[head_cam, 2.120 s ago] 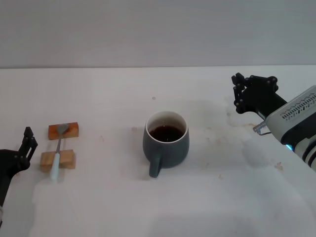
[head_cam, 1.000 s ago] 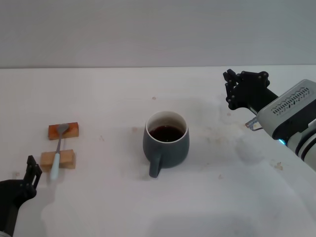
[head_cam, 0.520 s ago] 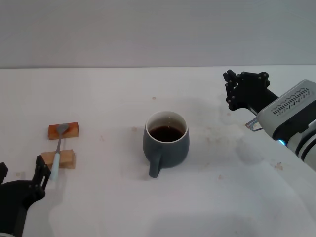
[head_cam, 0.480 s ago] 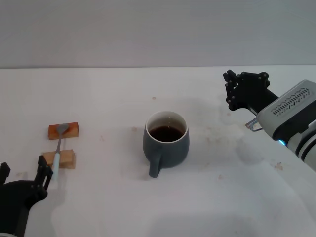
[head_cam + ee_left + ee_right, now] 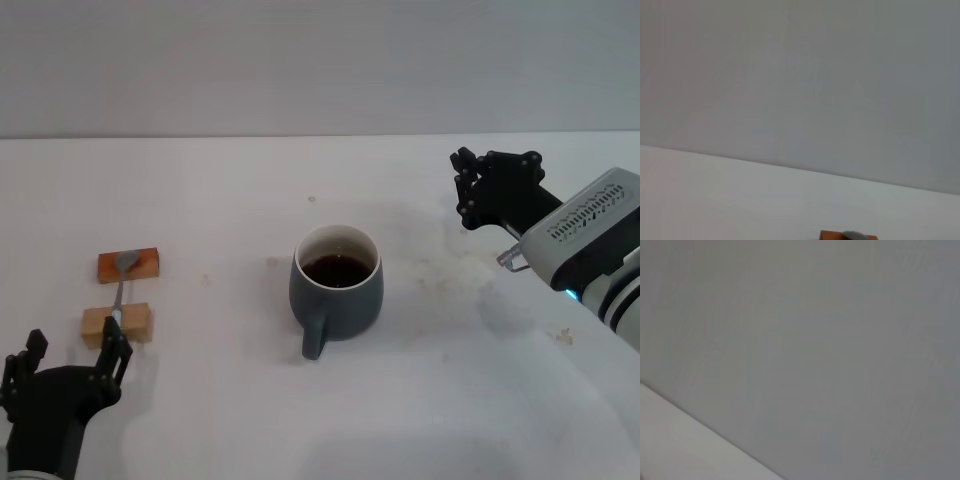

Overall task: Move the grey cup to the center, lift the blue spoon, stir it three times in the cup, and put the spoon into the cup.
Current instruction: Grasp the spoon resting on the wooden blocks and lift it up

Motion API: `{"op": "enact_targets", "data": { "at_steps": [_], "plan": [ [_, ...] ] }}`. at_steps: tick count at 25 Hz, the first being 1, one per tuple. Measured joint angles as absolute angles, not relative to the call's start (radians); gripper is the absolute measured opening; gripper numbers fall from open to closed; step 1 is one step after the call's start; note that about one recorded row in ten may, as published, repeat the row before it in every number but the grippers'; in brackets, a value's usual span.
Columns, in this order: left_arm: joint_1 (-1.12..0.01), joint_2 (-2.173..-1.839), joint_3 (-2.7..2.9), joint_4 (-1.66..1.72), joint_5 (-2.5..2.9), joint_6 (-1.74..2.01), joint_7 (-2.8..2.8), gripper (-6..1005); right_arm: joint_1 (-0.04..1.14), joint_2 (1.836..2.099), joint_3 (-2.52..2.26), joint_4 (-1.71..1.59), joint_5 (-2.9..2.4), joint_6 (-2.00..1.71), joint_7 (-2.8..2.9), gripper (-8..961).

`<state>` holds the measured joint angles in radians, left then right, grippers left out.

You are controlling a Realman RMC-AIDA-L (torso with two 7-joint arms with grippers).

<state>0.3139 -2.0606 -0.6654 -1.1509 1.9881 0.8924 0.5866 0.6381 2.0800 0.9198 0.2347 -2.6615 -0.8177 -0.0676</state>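
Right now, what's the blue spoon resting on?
The blue spoon bridges two wooden blocks: its bowl on the orange block, its handle on the tan block. The left gripper, open, covers the handle's end, so nothing there can be seen.

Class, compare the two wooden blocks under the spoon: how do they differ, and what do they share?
The far block is orange; the near block is pale tan. The far block carries the blue spoon's metal bowl; the near block carries its handle. The left gripper sits just by the near block. Both lie flat on the table, bridged by the spoon.
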Motion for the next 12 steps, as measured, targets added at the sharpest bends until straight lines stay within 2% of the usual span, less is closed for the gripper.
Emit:
{"op": "enact_targets", "data": {
  "at_steps": [8, 12],
  "plan": [
    [0.256, -2.065, -0.620, -1.089, 1.924, 0.946, 0.586, 719, 0.635, 2.079, 0.906, 0.235, -2.662, -0.818, -0.069, 49],
    [0.188, -2.065, -0.554, -1.034, 1.828, 1.025, 0.584, 718, 0.632, 2.079, 0.894, 0.235, -2.662, -0.818, -0.069, 49]
  ]
}}
